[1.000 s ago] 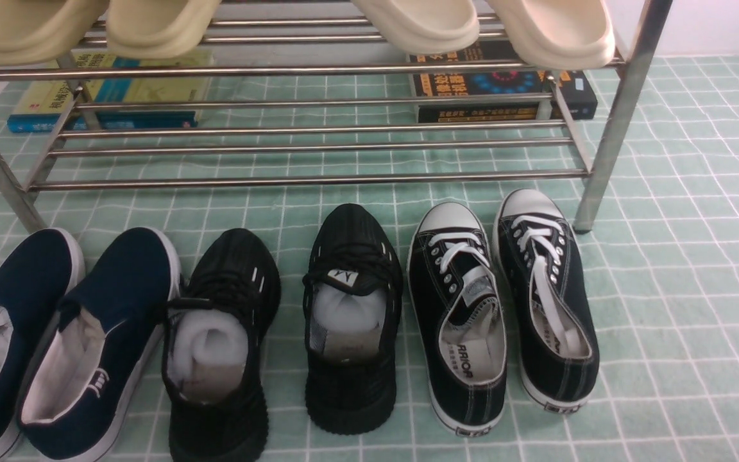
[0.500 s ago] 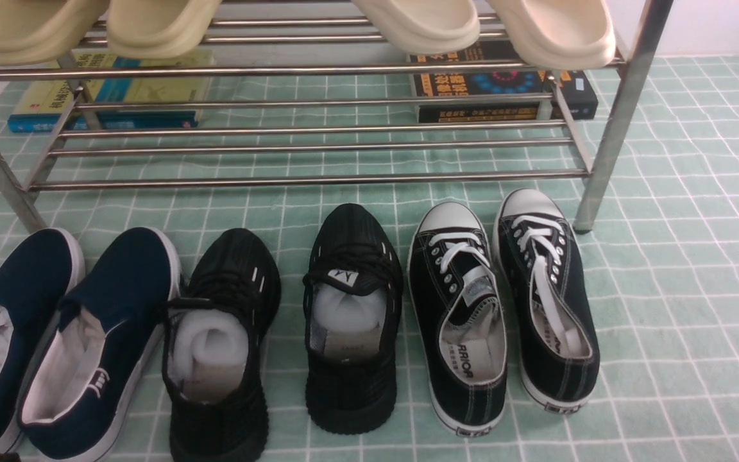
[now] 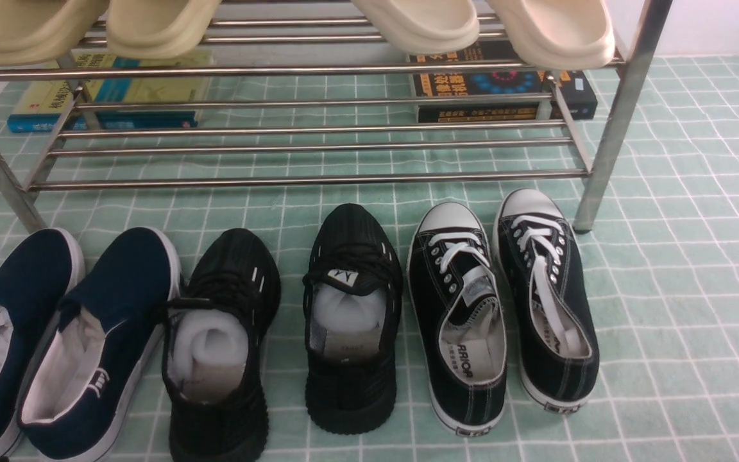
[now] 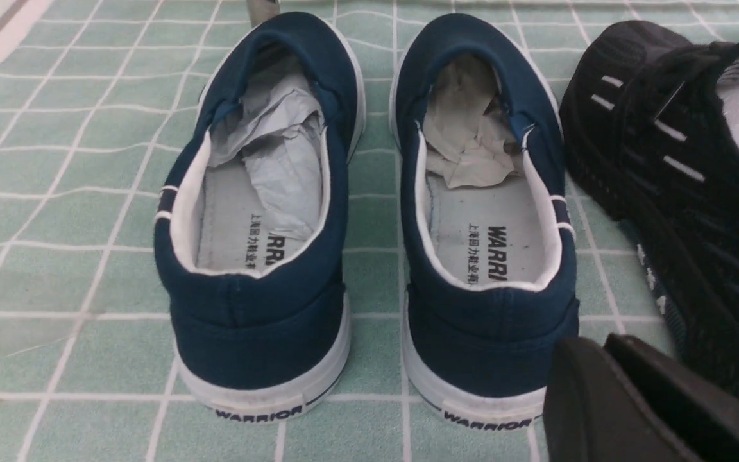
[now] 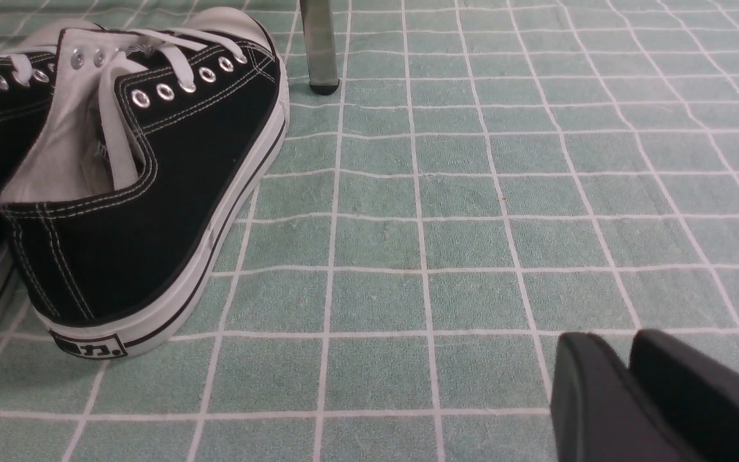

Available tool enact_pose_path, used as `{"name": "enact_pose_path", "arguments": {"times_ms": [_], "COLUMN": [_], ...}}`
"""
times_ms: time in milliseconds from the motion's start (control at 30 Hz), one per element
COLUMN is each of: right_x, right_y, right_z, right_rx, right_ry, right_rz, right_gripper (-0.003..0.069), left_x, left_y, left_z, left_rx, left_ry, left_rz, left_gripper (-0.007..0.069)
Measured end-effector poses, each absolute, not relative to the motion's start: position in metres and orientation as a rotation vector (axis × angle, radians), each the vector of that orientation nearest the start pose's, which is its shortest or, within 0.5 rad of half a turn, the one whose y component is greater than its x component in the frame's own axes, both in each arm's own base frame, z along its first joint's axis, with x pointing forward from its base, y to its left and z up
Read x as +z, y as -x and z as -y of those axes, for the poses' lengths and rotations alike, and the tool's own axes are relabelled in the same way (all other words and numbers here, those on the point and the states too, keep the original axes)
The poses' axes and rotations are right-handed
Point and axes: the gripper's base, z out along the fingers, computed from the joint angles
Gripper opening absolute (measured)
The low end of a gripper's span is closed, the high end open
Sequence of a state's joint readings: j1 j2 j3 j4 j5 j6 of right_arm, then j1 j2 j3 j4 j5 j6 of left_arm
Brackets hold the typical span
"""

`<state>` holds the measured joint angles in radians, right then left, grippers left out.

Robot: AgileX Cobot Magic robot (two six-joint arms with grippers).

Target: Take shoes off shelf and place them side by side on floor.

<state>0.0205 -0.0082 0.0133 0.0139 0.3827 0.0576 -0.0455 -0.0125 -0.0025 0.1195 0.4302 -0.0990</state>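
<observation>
Two black knit sneakers, one (image 3: 222, 340) left of the other (image 3: 351, 314), stand side by side on the mint-green grid floor (image 3: 677, 289), toes toward the chrome shelf (image 3: 305, 179). White paper fills both. A gap of about one floor square separates them. My left gripper (image 4: 600, 343) is shut on nothing, low behind the heel of a navy slip-on, with the left knit sneaker (image 4: 677, 160) beside it. My right gripper (image 5: 616, 340) is partly open and empty over bare floor, to the right of the canvas sneakers. Neither gripper touches a shoe.
Navy slip-ons (image 3: 87, 333) sit left of the knit pair, and black canvas sneakers (image 3: 504, 301) with white toe caps sit right. Cream slippers (image 3: 421, 22) rest on the shelf's top tier. Books (image 3: 504, 90) lie under the shelf. The shelf's right leg (image 5: 319, 45) stands beyond the canvas pair.
No shoe has moved. A small dark tip that showed at the front view's lower left edge half a second ago has sunk almost out of the picture.
</observation>
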Motion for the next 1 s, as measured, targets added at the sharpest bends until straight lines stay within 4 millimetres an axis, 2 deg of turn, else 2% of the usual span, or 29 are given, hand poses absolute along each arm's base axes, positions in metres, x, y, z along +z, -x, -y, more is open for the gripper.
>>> {"name": "enact_pose_path", "arguments": {"times_ms": [1000], "right_x": [0.1747], "right_y": [-0.0522], "right_z": [-0.0015], "right_rx": [0.068], "right_ry": [-0.043], "right_rz": [-1.872], "right_gripper": [0.015], "left_x": [0.1743], "left_y": [-0.052], "left_z": [-0.003], "left_rx": [0.051], "left_ry": [-0.039], "left_rz": [-1.871], "left_gripper": [0.009]}}
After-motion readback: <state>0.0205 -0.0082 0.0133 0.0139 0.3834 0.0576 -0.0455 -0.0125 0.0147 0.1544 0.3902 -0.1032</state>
